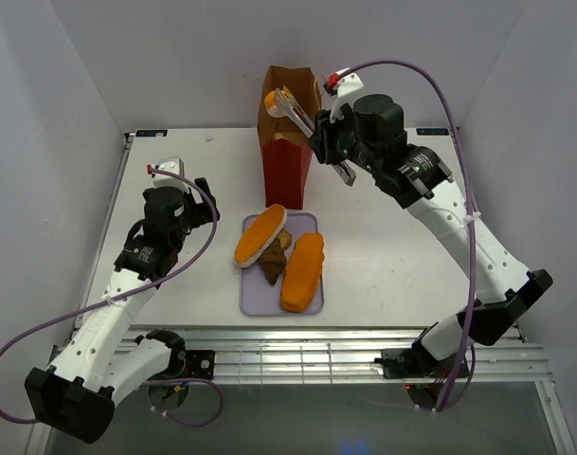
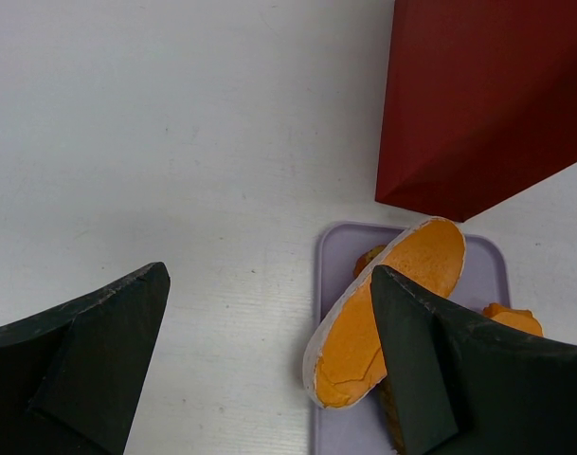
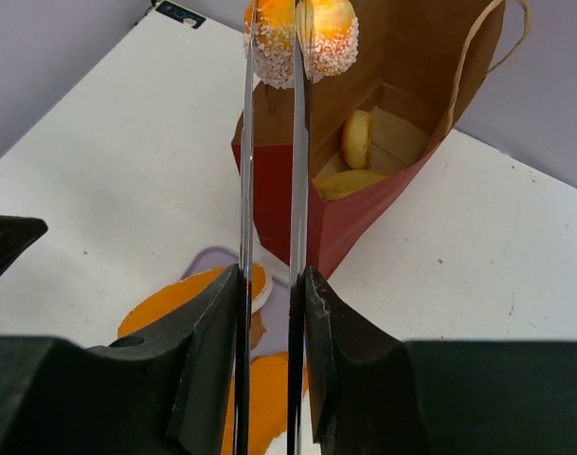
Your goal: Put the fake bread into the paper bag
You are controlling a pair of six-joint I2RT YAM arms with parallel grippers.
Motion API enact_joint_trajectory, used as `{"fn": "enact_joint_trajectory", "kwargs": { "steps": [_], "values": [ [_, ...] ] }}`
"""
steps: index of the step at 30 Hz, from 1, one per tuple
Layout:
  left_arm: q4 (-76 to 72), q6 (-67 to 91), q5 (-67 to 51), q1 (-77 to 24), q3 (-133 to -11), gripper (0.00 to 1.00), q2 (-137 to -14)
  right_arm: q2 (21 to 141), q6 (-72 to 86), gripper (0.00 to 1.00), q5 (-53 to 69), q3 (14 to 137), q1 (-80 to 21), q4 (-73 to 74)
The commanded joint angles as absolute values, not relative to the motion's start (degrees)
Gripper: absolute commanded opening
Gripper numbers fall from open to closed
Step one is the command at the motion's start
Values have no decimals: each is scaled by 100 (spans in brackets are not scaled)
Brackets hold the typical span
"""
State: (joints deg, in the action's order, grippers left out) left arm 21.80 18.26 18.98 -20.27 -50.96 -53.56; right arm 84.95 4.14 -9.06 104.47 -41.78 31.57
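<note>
My right gripper (image 1: pixel 332 152) (image 3: pixel 271 282) is shut on a pair of metal tongs (image 1: pixel 296 114) (image 3: pixel 247 142). The tongs pinch a sugared orange bread piece (image 1: pixel 271 98) (image 3: pixel 302 38) over the open mouth of the paper bag (image 1: pixel 288 133) (image 3: pixel 364 223). Inside the bag lie a tan bun (image 3: pixel 357 137) and a yellow piece (image 3: pixel 350 182). On the lavender tray (image 1: pixel 253 301) (image 2: pixel 337 248) lie a flat orange oval loaf (image 1: pixel 260 235) (image 2: pixel 387 299), a long orange loaf (image 1: pixel 304 270) and a brown croissant (image 1: pixel 272 267). My left gripper (image 1: pixel 191 201) (image 2: pixel 269 332) is open and empty, left of the tray.
White walls close in the table (image 1: pixel 392 246) at the back and both sides. A slatted metal rail (image 1: pixel 297 355) runs along the near edge. Purple cables (image 1: pixel 449 104) loop from both arms.
</note>
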Motion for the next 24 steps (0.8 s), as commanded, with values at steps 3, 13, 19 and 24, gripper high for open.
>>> {"fn": "enact_joint_trajectory", "kwargs": {
  "steps": [3,13,19,24],
  "values": [
    [2057,1811,1767,-2057,-5071,98,-5388,8841,255,33,-528,10907,-3885,2734],
    [2057,1819,1731,-2057,-5063,98,-5361,9229,431,35,-132,10697,-3489,2584],
    [2048,1828,1731,-2057,-5071,98,-5326,9185,518,46,-62,10424,-3419,2505],
    [2048,1819,1723,-2065,-5071,98,-5326,9097,562,60,-88,10319,-3419,2522]
  ]
}}
